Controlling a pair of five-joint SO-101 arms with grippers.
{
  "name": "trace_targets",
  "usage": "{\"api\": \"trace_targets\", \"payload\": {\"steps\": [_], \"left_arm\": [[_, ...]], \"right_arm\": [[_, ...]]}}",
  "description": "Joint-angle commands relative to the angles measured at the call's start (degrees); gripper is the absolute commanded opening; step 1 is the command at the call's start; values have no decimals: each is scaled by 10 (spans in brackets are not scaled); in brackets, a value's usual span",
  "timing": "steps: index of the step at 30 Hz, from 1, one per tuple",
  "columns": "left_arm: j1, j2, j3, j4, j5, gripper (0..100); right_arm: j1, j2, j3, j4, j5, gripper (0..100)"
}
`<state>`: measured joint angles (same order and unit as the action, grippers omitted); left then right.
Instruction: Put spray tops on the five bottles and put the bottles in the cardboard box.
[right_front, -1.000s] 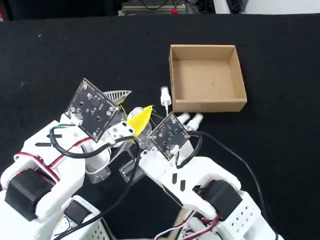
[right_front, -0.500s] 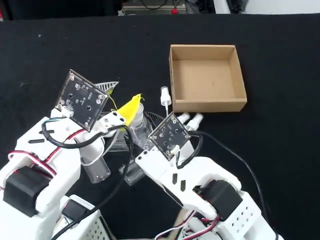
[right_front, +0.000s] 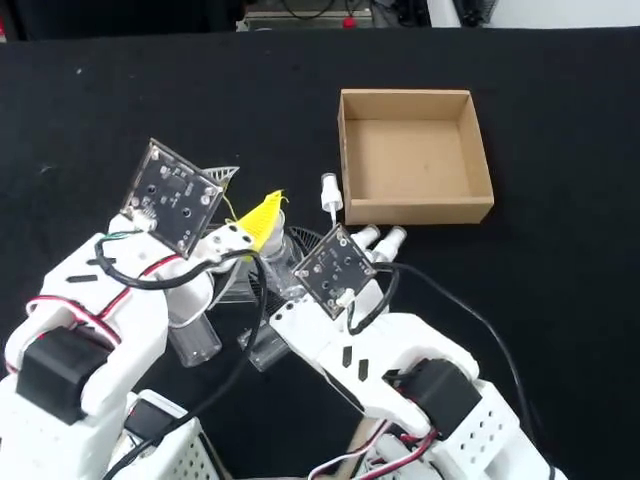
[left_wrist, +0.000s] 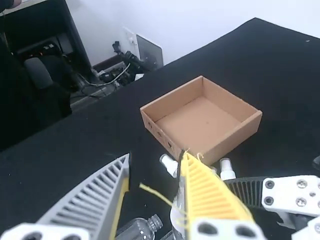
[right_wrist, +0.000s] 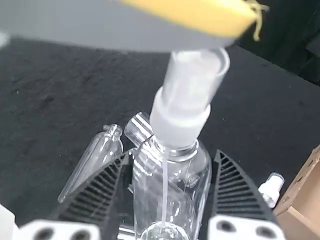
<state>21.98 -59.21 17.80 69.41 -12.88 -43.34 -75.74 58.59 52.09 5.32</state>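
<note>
My right gripper (right_wrist: 170, 170) is shut on a clear bottle (right_wrist: 172, 165) that stands upright with a white spray top (right_wrist: 192, 82) on its neck. My left gripper (left_wrist: 155, 160) hangs open over that bottle; its yellow finger (right_front: 262, 215) lies just above the spray top and its grey finger (right_front: 222, 175) is off to the side. The empty cardboard box (right_front: 415, 155) sits beyond both arms. One loose spray top (right_front: 330, 195) stands at the box's near corner, and two more spray tops (right_front: 378, 238) lie in front of the box.
Clear bottles (right_front: 195, 340) lie on the black table under and between the arms, one of them (right_wrist: 95, 152) beside the held bottle. The table to the right of the box and behind it is bare black cloth (right_front: 560, 150).
My left arm has moved only slightly to the left, and its yellow finger is still just above the spray top. The right arm holds still.
</note>
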Motion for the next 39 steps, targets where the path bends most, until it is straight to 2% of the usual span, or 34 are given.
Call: {"api": "trace_targets", "payload": {"steps": [1,7,11,14,17,21,25,27,29,32,39], "left_arm": [[-7,-15,-19,-6,-5,167],[-16,-51,-36,-9,-5,167],[-87,-78,-36,-11,-5,167],[-167,-106,-26,-11,-2,163],[-253,-145,39,16,0,163],[-273,-212,215,-31,0,165],[-273,-302,419,-151,0,165],[-274,-351,511,-214,0,165],[-273,-399,585,-255,0,165],[-272,-459,653,-273,25,166],[-273,-437,692,-278,89,166]], "right_arm": [[0,0,-8,-13,-3,191],[0,0,-11,-12,-3,191],[1,-8,-12,-11,-3,191],[16,-38,-25,24,-3,191],[91,-65,-65,68,-3,191],[249,-70,-104,72,-4,191],[388,-20,-108,-1,-79,191],[425,31,-108,-48,-124,191],[443,92,-109,-110,-144,191],[448,196,-109,-226,-152,191],[447,441,-124,-491,-149,191]]}}
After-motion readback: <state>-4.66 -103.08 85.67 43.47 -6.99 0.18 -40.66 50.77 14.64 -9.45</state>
